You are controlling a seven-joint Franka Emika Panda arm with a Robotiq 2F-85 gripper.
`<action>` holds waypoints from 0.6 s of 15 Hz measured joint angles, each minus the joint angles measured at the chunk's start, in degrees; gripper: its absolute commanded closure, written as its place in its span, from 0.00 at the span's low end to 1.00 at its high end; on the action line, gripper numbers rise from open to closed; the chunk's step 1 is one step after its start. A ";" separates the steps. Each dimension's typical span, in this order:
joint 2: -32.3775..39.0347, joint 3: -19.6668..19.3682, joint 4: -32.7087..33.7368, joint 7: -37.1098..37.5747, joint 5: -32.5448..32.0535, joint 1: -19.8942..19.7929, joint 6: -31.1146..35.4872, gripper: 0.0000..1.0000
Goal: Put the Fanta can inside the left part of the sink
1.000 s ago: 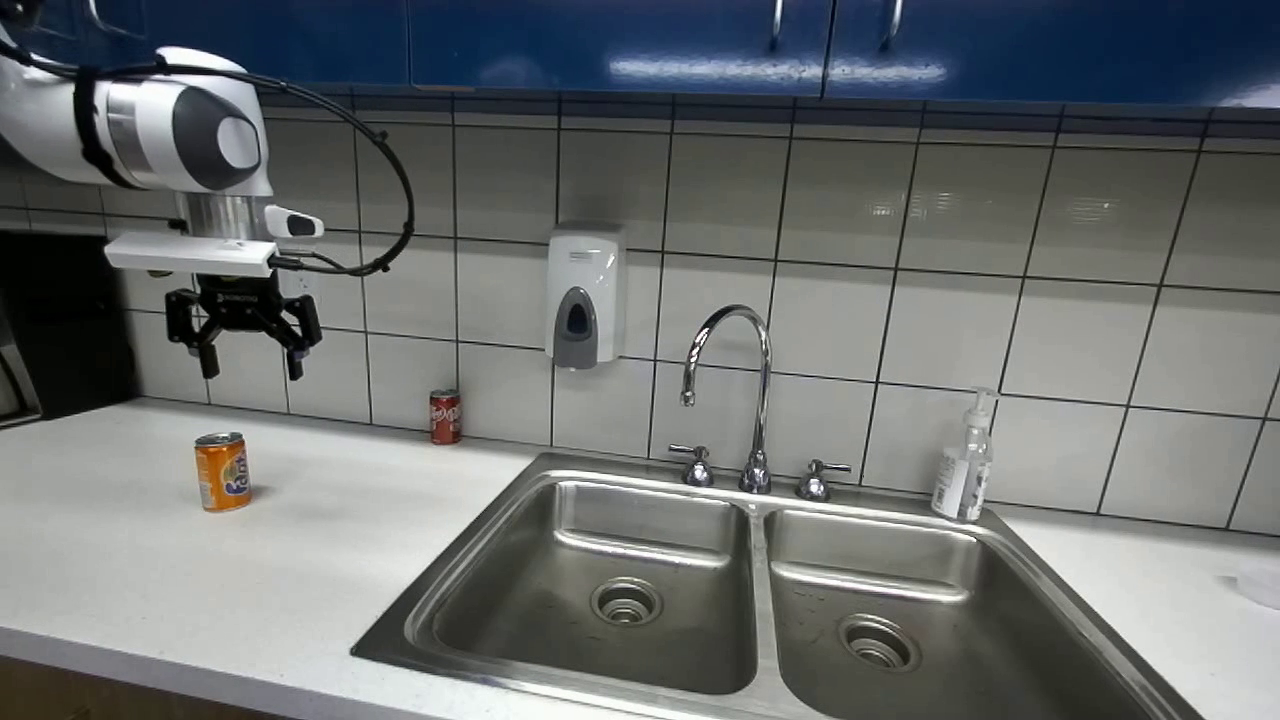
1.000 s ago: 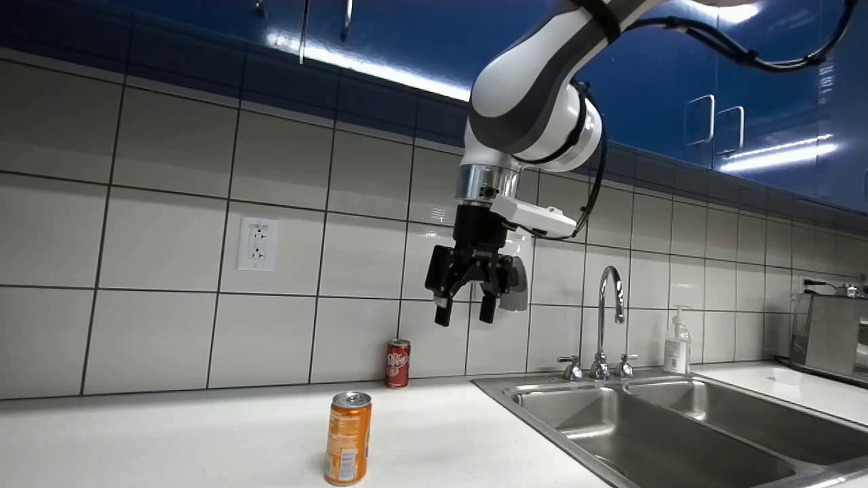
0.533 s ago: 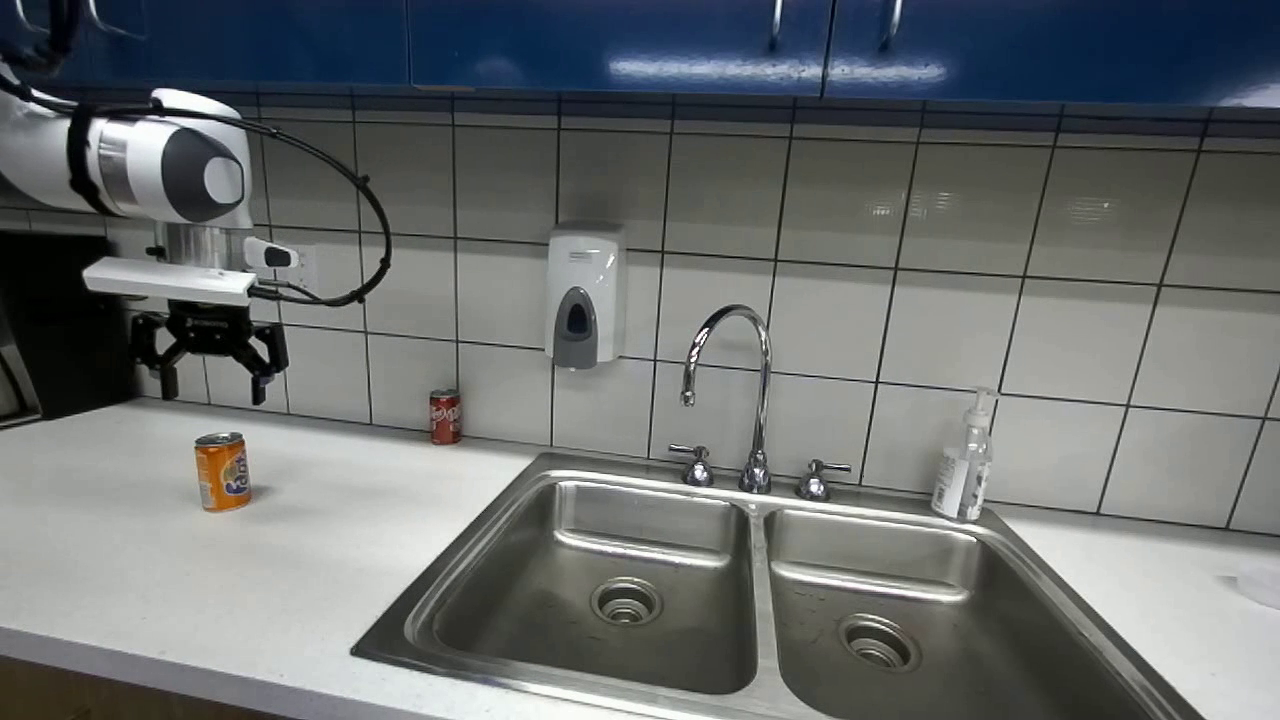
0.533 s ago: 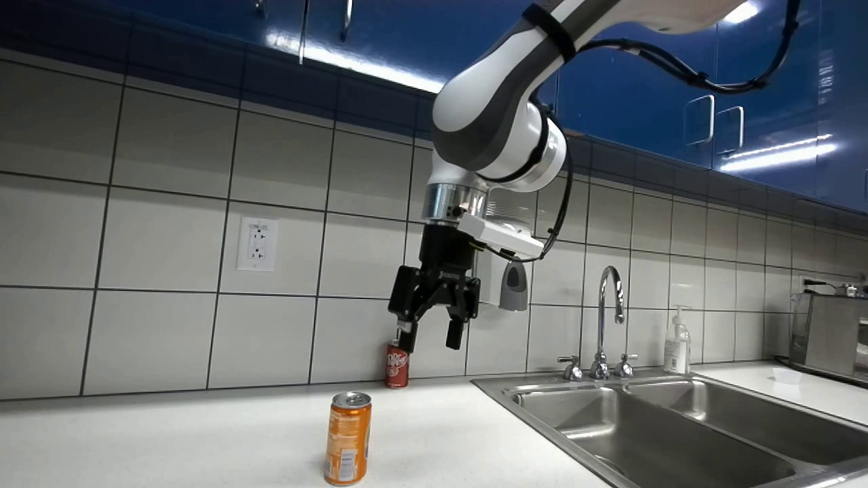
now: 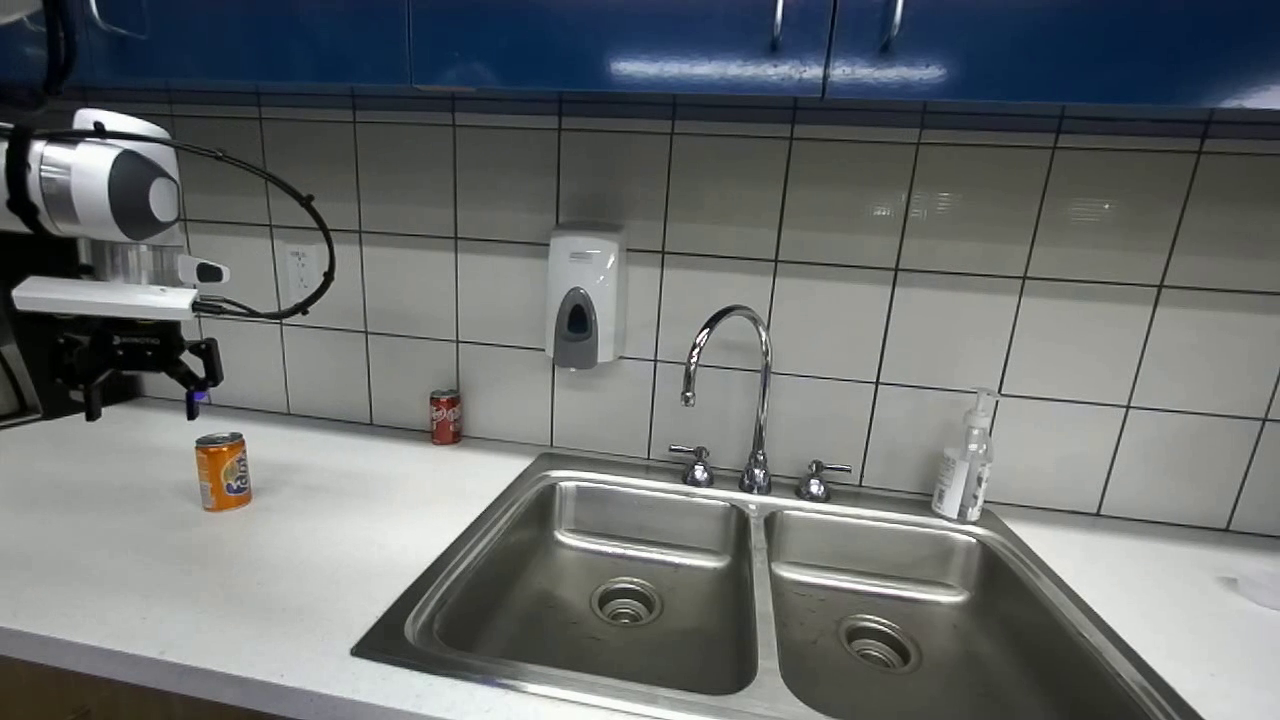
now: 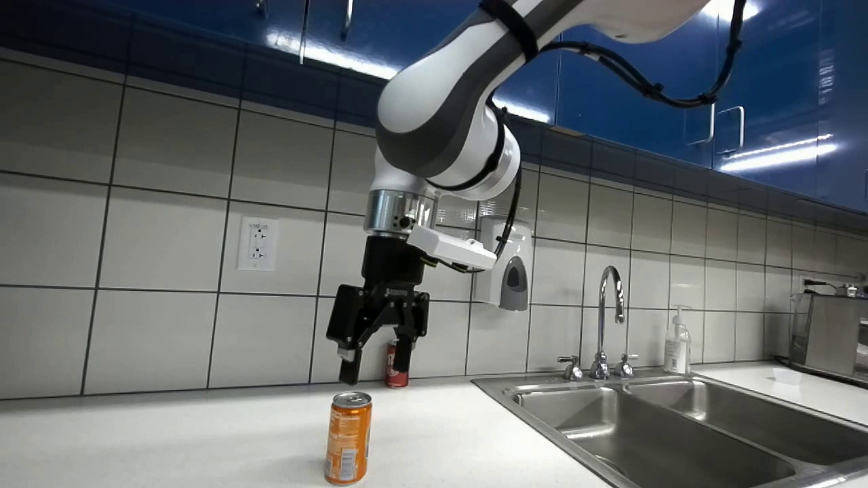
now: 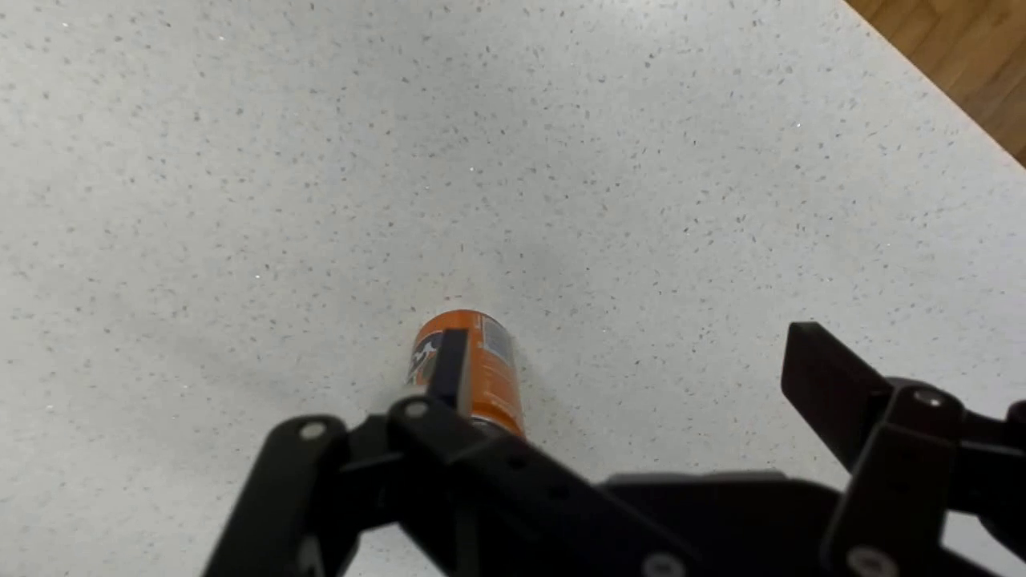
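The gripper point(image 6: 376, 364), jaws parted, hides part of the Fanta can point(image 7: 498, 378) in the wrist view alone.

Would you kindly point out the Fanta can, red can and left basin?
Fanta can point(image 6: 349, 435), in an exterior view: orange side.
Red can point(image 5: 446, 418), in an exterior view: labelled side.
Left basin point(image 5: 555, 612), in an exterior view: its floor.

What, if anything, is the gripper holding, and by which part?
Nothing. The gripper is open, and the Fanta can stands upright on the counter, outside its grasp.
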 measured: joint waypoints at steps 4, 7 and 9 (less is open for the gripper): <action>3.59 -0.45 3.43 0.40 -5.58 0.22 0.00 0.00; 6.43 -1.50 6.50 0.44 -8.77 0.21 -0.11 0.00; 8.31 -1.93 8.23 0.44 -10.21 0.21 -0.24 0.00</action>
